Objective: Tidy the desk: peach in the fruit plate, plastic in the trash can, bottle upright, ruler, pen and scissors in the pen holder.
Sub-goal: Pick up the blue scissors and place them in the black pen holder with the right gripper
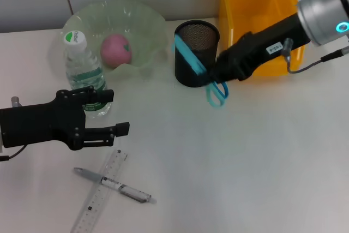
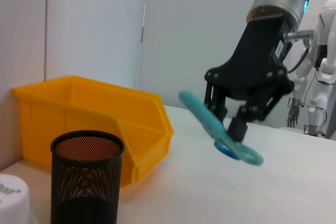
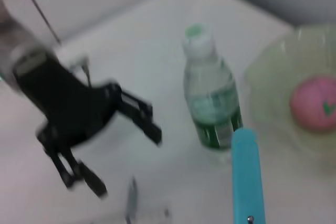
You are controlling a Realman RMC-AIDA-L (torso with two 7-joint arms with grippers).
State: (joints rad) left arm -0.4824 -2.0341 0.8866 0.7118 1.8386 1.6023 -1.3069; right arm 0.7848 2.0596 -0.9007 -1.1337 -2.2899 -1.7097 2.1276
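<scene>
My right gripper (image 1: 217,76) is shut on the light blue scissors (image 1: 192,58) near their handles and holds them tilted in the air. In the head view the covered blade crosses the rim of the black mesh pen holder (image 1: 196,37). The left wrist view shows the scissors (image 2: 210,124) raised above the desk (image 1: 229,162), off to one side of the pen holder (image 2: 86,182). My left gripper (image 1: 115,112) is open just in front of the upright bottle (image 1: 83,69). The peach (image 1: 115,51) lies in the fruit plate (image 1: 147,25). The pen (image 1: 114,185) lies across the ruler (image 1: 101,193). Some plastic shows.
The orange-yellow trash can (image 1: 256,9) stands at the back right, behind my right arm. The fruit plate, bottle and pen holder line the back of the desk. White wall panels close off the far edge.
</scene>
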